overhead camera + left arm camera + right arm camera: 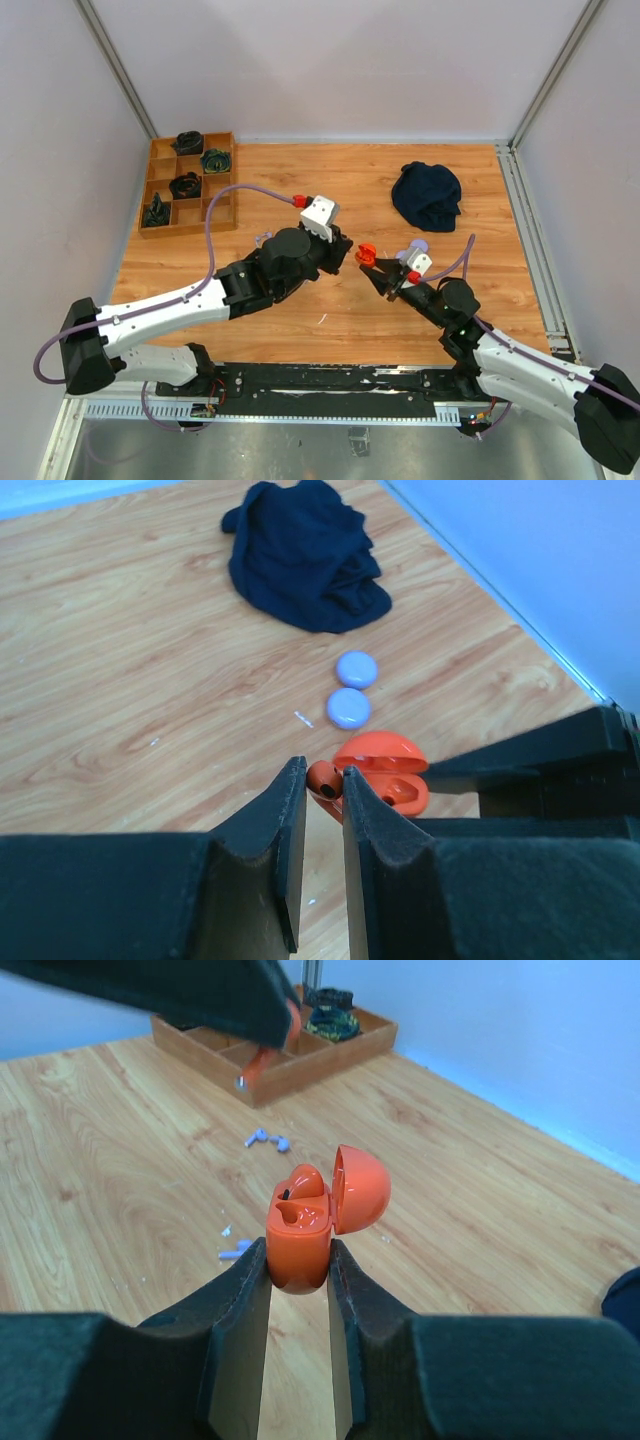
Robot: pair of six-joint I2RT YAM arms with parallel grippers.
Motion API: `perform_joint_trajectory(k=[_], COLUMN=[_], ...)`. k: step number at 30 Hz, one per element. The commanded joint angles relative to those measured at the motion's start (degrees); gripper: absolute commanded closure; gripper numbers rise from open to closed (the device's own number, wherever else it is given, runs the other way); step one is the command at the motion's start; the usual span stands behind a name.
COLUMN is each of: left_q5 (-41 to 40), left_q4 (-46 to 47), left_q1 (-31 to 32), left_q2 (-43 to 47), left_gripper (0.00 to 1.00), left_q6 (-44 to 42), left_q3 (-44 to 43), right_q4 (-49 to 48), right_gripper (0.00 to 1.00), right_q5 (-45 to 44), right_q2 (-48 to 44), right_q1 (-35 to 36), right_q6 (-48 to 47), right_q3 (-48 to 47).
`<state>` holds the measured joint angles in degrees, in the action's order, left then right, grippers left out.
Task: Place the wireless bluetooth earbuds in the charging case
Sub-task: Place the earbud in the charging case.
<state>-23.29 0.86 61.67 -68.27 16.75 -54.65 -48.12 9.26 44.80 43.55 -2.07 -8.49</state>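
Gripping the open orange charging case (300, 1238) by its lower half, your right gripper (297, 1256) is clenched on it from both sides and holds it above the table (300, 180). The case's lid (360, 1188) is swung open and stands to the 3 o'clock side of the base in the right wrist view. One orange earbud already sits in the base.

Your left gripper (322, 788) is closed on one orange earbud (321, 776), pinched between its fingertips (292, 785). In the left wrist view that bud sits just beside the case, at its 9 o'clock edge. The right wrist view shows the bud up at 11 o'clock from the case, apart from it, with its stem pointing down.

In the overhead view the two grippers meet near the middle of the table. Two round lilac pieces (350, 690) lie side by side just beyond the case, at 3 o'clock from it overhead. A dark blue cloth (427, 195) lies crumpled at 1 o'clock. A wooden divided tray (220, 205) sits at 10 o'clock by the far left corner, with dark items in several compartments. Small lilac earbuds (265, 1140) lie loose on the wood between the case and the tray, and another lilac bit (235, 1252) lies nearer the right gripper.
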Motion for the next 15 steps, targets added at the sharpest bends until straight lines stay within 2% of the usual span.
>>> perform_joint_trajectory(k=[1, 7, 15], left_q5=[2.0, 1.4, 1.5], left_q4=[9.8, 14.9, 19.9], left_q1=[2.4, 5.2, 6.0], left_q2=[1.1, 0.8, 0.5], left_gripper=[0.78, 0.78, 0.78], left_q6=[-5.3, -10.2, -13.6], left_q3=[2.4, 4.4, 6.2], right_q4=[-5.1, -6.0, -6.4], right_gripper=[0.92, 0.92, 0.92], right_q5=[1.7, 2.8, 3.6], right_q2=[0.1, 0.4, 0.0], right_q1=[-1.1, -1.1, -1.1], right_q6=[0.0, 0.5, 1.3], right_q3=[-2.8, -3.8, -4.0])
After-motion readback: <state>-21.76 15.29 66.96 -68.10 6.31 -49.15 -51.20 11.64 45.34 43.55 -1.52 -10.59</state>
